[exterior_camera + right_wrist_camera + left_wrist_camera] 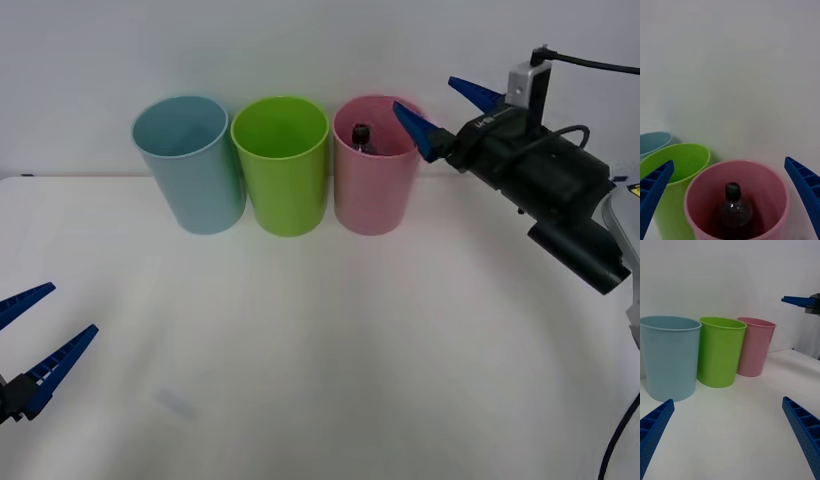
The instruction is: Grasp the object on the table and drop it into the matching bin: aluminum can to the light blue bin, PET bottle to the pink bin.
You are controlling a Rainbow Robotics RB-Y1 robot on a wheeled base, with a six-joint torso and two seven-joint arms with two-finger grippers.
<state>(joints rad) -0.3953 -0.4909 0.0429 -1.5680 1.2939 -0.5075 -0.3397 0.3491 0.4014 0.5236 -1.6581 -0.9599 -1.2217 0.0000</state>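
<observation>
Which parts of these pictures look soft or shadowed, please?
Right wrist view: the PET bottle sits dark and blurred inside the pink bin; the open right pincer frames it. Front view: soft shadows beside the bins on the table.

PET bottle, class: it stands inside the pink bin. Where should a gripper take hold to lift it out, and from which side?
Grip the black cap and neck of the PET bottle, coming straight down through the open mouth of the pink bin. The bottle stands roughly upright with the bin wall all around its body, so probably only the top is reachable.
</observation>
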